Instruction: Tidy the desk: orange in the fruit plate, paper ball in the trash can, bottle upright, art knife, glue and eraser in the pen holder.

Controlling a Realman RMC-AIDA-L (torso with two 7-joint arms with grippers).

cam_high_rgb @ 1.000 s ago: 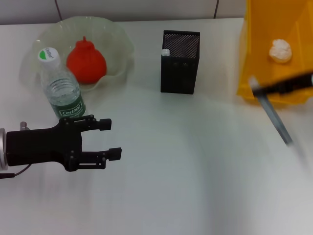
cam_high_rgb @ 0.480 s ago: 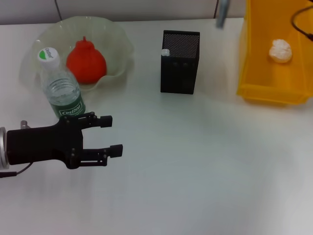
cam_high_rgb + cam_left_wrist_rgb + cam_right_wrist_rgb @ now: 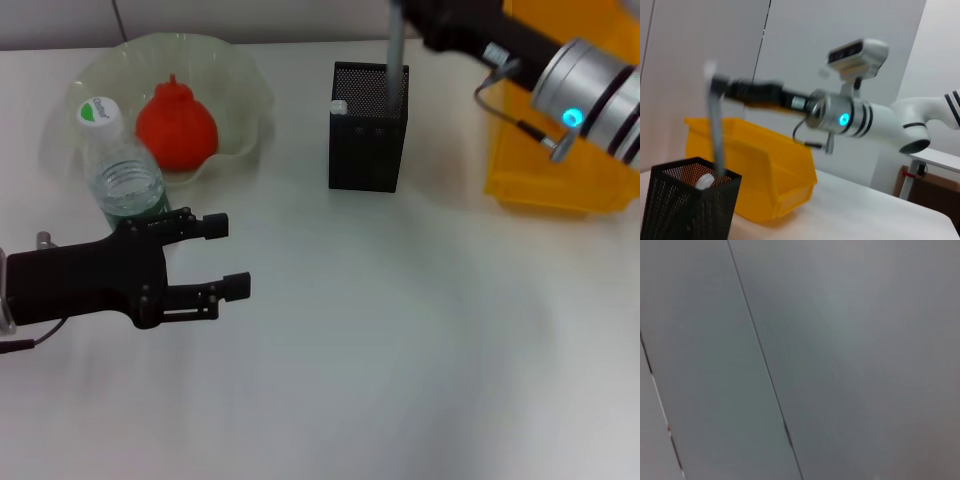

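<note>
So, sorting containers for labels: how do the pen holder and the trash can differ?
The pen holder is black mesh, tall and narrow; the trash can is solid yellow plastic, wide and larger. The pen holder stands mid-table, the trash can at the table's right. Both are open-topped and rectangular.

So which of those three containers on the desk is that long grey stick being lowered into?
The pen holder, the black mesh cup in the middle. The right gripper holds the art knife over it, not the fruit plate or trash can.
</note>
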